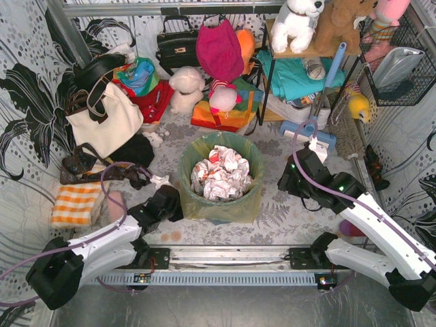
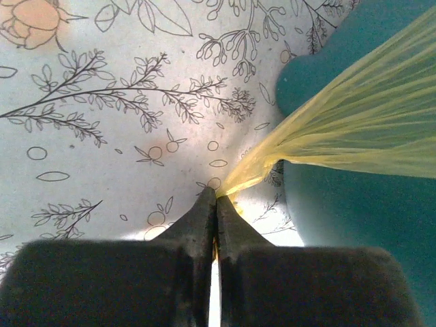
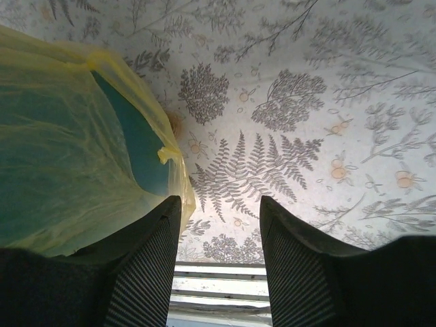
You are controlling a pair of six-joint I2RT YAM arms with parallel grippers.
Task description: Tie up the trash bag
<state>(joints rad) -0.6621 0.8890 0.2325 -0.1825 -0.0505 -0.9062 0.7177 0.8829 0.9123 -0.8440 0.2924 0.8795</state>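
I see left end effector [image 2: 216,199] clamped on trash bag [image 2: 354,122] edge, likely for gathering | right end effector [image 3: 219,211] agape, empty, alongside

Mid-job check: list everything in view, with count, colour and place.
trash bag: one, translucent yellow-green, centre
bin: one, teal, lined by the bag
crumpled paper: heap, white, inside the bag
tote bag: one, cream with black straps, back left
handbag: one, black, back centre
checked cloth: one, orange and white, near left
plush animal: one, white, back right, up high
wire basket: one, black, far right
other toys and fabrics: many, mixed colours, along the back
left gripper: one, black, shut on a pinch of the trash bag
right gripper: one, black, open beside the bag
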